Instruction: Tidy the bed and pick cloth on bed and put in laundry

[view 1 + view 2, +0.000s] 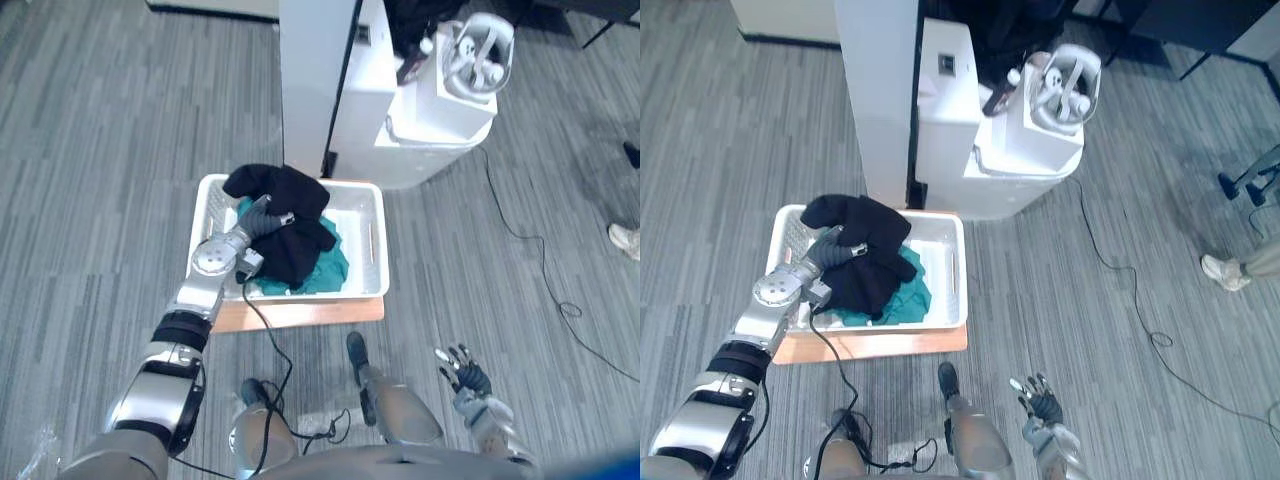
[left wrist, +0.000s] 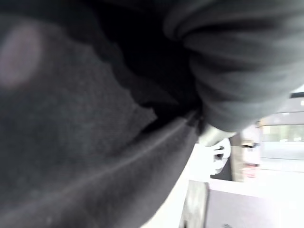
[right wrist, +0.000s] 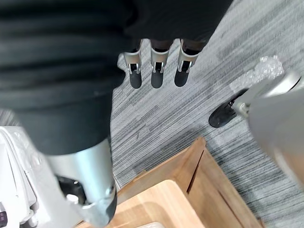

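Note:
A white laundry basket (image 1: 376,250) stands on a low wooden stand (image 1: 300,312) on the floor in front of me. Inside lies a teal cloth (image 1: 328,272) with a black cloth (image 1: 292,195) bunched over it and over the basket's far rim. My left hand (image 1: 262,216) reaches into the basket, its wrist cover at the edge of the black cloth and its fingers buried in it. The left wrist view has black cloth (image 2: 95,118) pressed close against it. My right hand (image 1: 466,378) hangs low at the right over bare floor, fingers (image 3: 156,71) straight and holding nothing.
A tall white panel (image 1: 315,80) and a white machine (image 1: 440,110) stand just behind the basket. A thin cable (image 1: 535,255) trails over the grey floor to the right. A person's shoe (image 1: 625,240) shows at the far right edge.

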Motion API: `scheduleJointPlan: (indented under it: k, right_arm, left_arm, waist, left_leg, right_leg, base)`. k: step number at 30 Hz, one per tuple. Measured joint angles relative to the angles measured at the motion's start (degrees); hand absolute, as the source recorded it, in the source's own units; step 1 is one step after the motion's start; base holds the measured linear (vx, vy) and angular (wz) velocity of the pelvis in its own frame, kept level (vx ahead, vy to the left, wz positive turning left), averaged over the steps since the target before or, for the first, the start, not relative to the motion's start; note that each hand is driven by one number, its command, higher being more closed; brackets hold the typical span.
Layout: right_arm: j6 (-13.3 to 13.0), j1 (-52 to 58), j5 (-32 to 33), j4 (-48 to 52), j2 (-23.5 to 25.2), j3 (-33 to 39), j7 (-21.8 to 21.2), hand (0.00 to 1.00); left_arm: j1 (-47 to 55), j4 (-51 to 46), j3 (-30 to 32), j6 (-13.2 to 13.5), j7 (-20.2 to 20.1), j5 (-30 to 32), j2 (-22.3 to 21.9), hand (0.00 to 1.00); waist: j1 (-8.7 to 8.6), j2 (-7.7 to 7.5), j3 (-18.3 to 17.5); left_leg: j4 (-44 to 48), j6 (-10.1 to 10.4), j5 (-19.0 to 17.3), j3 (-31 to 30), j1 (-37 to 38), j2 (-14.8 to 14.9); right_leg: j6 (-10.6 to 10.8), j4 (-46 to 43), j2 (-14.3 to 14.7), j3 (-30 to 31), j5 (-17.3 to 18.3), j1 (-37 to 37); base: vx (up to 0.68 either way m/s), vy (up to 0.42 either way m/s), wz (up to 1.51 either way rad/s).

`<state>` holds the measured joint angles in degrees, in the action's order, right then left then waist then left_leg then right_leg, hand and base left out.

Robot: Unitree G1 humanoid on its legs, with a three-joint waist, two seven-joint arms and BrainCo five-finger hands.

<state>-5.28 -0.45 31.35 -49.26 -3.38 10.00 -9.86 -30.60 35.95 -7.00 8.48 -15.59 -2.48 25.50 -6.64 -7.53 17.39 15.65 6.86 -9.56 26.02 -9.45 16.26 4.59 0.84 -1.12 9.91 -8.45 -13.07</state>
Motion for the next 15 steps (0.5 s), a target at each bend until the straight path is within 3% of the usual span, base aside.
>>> scheduleJointPlan:
  k: [3,4,8,10,15]
  right_arm:
    - [0.03,-1.34,0.01,-0.05,0.0,-0.36,-0.62,0.0]
    - [0.09,-1.8,0.02,-0.08,0.0,-0.74,-0.68,0.0]
    - [0.2,-3.42,0.0,-0.16,-0.07,-1.06,-0.81,0.0]
    - [0.29,-4.8,-0.04,-0.14,-0.26,-1.04,-0.81,0.0]
    - [0.33,-6.19,-0.21,-0.21,-2.1,-0.92,-0.83,0.0]
  left_arm:
    - [-2.46,2.19,0.04,-0.06,2.41,1.01,0.02,1.0]
    - [-2.84,2.5,0.15,-0.1,3.0,1.02,0.07,0.0]
    - [-3.35,3.01,0.21,-0.54,4.86,1.08,-0.13,0.0]
    - [-3.25,4.31,0.16,-1.84,5.39,1.08,-0.35,0.0]
    - [-3.4,4.22,0.21,-1.82,7.23,1.06,-0.48,0.0]
  waist:
    - [-0.06,-0.22,1.79]
    - [-0.06,-0.42,2.44]
    - [-0.23,-0.48,3.21]
    - [-0.22,-0.21,3.61]
    - [-0.37,0.09,3.86]
  left_leg:
    - [1.73,-0.54,-0.33,-0.02,-1.61,0.19]
    - [2.08,-0.61,-0.42,0.09,-1.8,0.17]
    - [4.57,-0.91,-1.01,0.14,-5.54,0.21]
    - [5.5,-0.85,-1.0,0.67,-5.74,0.59]
    - [5.49,-0.51,-0.65,0.76,-5.41,0.7]
  right_leg:
    - [0.43,0.81,-0.21,0.36,-1.44,-0.68]
    - [0.43,0.85,-0.31,0.37,-1.45,-0.78]
    - [0.45,1.96,-0.92,0.54,-1.43,-3.07]
    - [0.46,2.84,-0.8,1.11,-1.42,-2.94]
    - [0.79,3.42,-0.77,1.74,-1.17,-2.41]
  base:
    - [-0.1,-0.008,-0.07]
    - [-0.11,-0.02,-0.04]
    - [-0.11,-0.05,-0.07]
    - [-0.08,-0.095,-0.14]
    - [-0.06,-0.091,-0.04]
